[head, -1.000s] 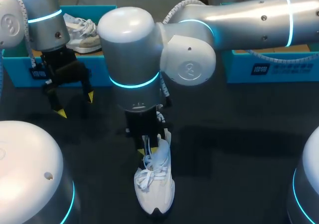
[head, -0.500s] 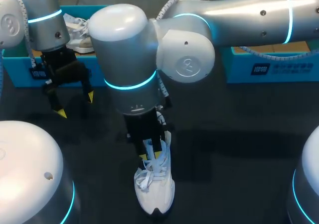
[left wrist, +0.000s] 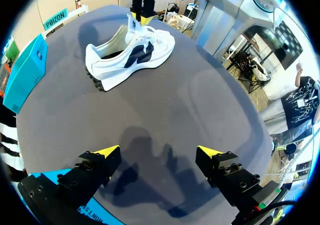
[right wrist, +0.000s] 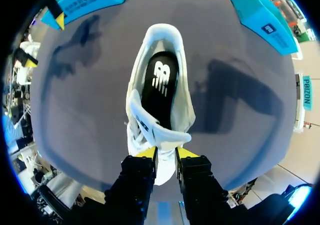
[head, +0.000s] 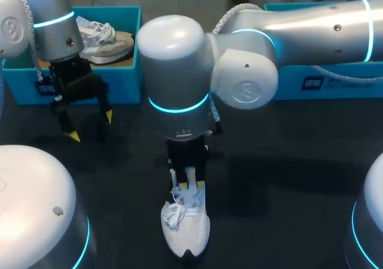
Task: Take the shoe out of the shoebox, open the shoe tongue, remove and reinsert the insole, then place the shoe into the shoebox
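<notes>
Head view looks down from behind; both wrist views share the shoe (right wrist: 160,85), right close above, left far off.

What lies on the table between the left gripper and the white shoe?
Nothing; the left wrist view shows only bare table between the left gripper and the shoe.

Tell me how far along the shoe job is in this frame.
Done: the shoe stands on the table, out of any box. In hand: the right gripper pinches the tongue, folded back from the opening; the left gripper hangs open and empty. Left: the insole lies inside the shoe, so taking it out, reinserting it and boxing the shoe remain.
</notes>
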You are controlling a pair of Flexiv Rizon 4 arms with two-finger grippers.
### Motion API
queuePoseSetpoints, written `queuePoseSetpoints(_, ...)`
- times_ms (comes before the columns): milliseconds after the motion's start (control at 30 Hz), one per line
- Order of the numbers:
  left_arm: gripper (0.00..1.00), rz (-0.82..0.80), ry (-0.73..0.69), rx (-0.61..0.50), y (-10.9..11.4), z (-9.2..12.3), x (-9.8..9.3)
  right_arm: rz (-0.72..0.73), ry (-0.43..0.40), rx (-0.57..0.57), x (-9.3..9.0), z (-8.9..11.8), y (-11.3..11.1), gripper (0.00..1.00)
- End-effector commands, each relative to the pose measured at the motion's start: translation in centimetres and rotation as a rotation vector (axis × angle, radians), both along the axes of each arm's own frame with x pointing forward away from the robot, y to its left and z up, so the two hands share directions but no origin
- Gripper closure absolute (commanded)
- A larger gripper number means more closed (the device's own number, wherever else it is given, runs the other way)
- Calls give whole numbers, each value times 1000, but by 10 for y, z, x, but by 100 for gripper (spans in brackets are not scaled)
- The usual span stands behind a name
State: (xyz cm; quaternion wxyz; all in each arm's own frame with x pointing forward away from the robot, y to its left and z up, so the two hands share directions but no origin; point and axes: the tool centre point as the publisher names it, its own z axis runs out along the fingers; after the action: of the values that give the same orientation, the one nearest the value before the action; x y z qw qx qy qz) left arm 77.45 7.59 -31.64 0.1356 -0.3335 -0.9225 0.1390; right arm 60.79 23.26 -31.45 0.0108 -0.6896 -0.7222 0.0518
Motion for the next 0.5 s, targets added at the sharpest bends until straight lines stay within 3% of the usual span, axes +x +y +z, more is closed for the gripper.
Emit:
queuePoseSetpoints(33, 0, -1, -2, 2, 1, 1, -1, -21, -5, 8, 5, -4, 1, 78)
queuePoseSetpoints(300, 0, -1, -2, 2, 1, 1, -1, 8, 9, 32, 13, -11, 3, 79)
queuePoseSetpoints(500, 0, -1, -2, 2, 1, 1, -1, 24, -13, -4, 4, 6, 11, 77)
